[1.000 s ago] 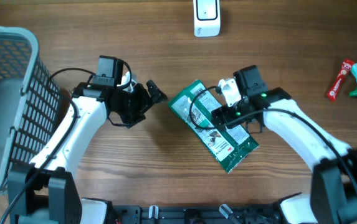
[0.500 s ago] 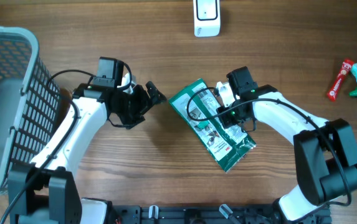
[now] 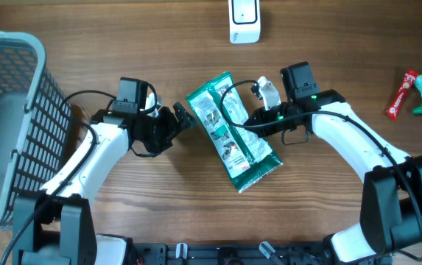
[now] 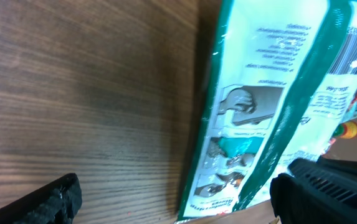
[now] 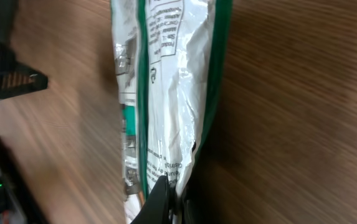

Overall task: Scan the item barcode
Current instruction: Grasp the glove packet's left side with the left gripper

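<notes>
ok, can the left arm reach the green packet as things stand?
Probably yes: the left end effector is open just beside the green packet, with only bare table between. The right end effector is shut on its far side.

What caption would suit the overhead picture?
Right gripper pinches a green packet while the open left gripper sits beside it.

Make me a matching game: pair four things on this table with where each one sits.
Things:
1 green-and-white foil packet
2 grey plastic mesh basket
3 white plastic scanner
4 red tube

Places, in the overhead view:
A far left edge
B right edge
C centre, between the arms
D top edge

Pairs: 1-C, 2-A, 3-D, 4-B
</notes>
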You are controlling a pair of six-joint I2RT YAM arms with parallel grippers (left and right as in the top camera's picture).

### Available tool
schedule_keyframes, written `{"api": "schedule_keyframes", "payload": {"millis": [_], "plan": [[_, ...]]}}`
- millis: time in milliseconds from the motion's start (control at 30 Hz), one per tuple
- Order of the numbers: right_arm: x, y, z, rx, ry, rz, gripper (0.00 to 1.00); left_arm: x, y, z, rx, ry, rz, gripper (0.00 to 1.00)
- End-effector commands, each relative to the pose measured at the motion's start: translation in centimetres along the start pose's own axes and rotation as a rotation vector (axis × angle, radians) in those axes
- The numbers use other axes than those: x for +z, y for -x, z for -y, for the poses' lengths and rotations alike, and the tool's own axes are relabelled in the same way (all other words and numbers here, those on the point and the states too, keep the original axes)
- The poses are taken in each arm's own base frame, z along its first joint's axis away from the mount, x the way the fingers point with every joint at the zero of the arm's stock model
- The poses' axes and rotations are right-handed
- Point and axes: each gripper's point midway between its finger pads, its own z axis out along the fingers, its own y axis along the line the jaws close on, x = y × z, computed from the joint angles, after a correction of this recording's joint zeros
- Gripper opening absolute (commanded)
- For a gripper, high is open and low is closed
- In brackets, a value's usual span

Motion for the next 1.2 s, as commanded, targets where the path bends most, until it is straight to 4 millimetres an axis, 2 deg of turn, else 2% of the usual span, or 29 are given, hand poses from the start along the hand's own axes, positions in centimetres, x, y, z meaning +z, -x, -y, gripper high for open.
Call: {"api": "schedule_keyframes", "payload": {"millis": [0, 167, 300, 400, 433, 467, 500, 533, 567, 600, 633, 667, 700, 767, 800, 833, 1033, 1167], "plan": [[-1.1, 1.5, -3.8, -0.028, 0.2, 0.051, 0.05, 0.3, 0.0, 0.1, -0.001, -0.01, -0.007, 1.0], [-2.1, 2.6, -6.3, -0.041, 0.343, 0.094, 0.05, 0.8, -0.5, 1.4, 0.055, -0.032, -0.007, 1.0], [-2.3, 2.7, -6.9, -0.047, 0.376, 0.099, 0.05, 1.2, -1.1, 3.3, 0.114, -0.095, -0.018, 0.98], [-2.4, 2.8, -6.9, -0.051, 0.376, 0.102, 0.05, 1.0, -1.4, 5.1, 0.147, -0.18, -0.043, 0.83], [-2.4, 2.8, -6.8, -0.048, 0.375, 0.104, 0.05, 1.0, -1.4, 5.2, 0.149, -0.186, -0.043, 0.73], [-2.4, 2.8, -6.7, -0.046, 0.373, 0.105, 0.04, 1.0, -1.4, 5.2, 0.147, -0.185, -0.043, 0.62], [-2.5, 2.9, -6.6, -0.044, 0.372, 0.107, 0.04, 0.9, -1.3, 5.2, 0.146, -0.185, -0.043, 0.45], [-2.6, 2.9, -6.5, -0.042, 0.37, 0.11, 0.04, 0.9, -1.3, 5.2, 0.146, -0.185, -0.043, 0.36], [-2.7, 3.0, -6.3, -0.036, 0.367, 0.114, 0.04, 0.9, -1.3, 5.2, 0.146, -0.185, -0.043, 0.21], [-2.8, 3.0, -6.1, -0.029, 0.365, 0.116, 0.04, 0.9, -1.3, 5.2, 0.145, -0.185, -0.043, 0.11], [-2.9, 3.0, -5.9, -0.022, 0.363, 0.115, 0.05, 0.9, -1.3, 5.2, 0.145, -0.185, -0.043, 0.04], [-3.0, 2.9, -5.7, -0.012, 0.36, 0.114, 0.07, 0.9, -1.4, 5.2, 0.145, -0.185, -0.043, 0.04], [-3.0, 2.8, -5.5, -0.003, 0.358, 0.111, 0.12, 0.9, -1.3, 5.2, 0.146, -0.185, -0.043, 0.04], [-3.2, 2.6, -5.1, 0.016, 0.355, 0.105, 0.37, 0.9, -1.2, 5.1, 0.143, -0.186, -0.04, 0.04], [-3.2, 2.6, -5.1, 0.019, 0.354, 0.103, 0.54, 0.8, -1.0, 5.0, 0.137, -0.187, -0.036, 0.04], [-3.2, 2.5, -5.1, 0.012, 0.354, 0.104, 0.64, 0.6, -0.9, 5.0, 0.134, -0.193, -0.037, 0.04], [-3.2, 2.2, -5.3, -0.103, 0.357, 0.115, 0.86, -0.4, -0.4, 5.3, 0.113, -0.259, -0.06, 0.04], [-3.1, 2.2, -5.3, -0.17, 0.36, 0.126, 0.99, -1.9, -1.0, 7.4, 0.147, -0.416, -0.129, 0.04]]}}
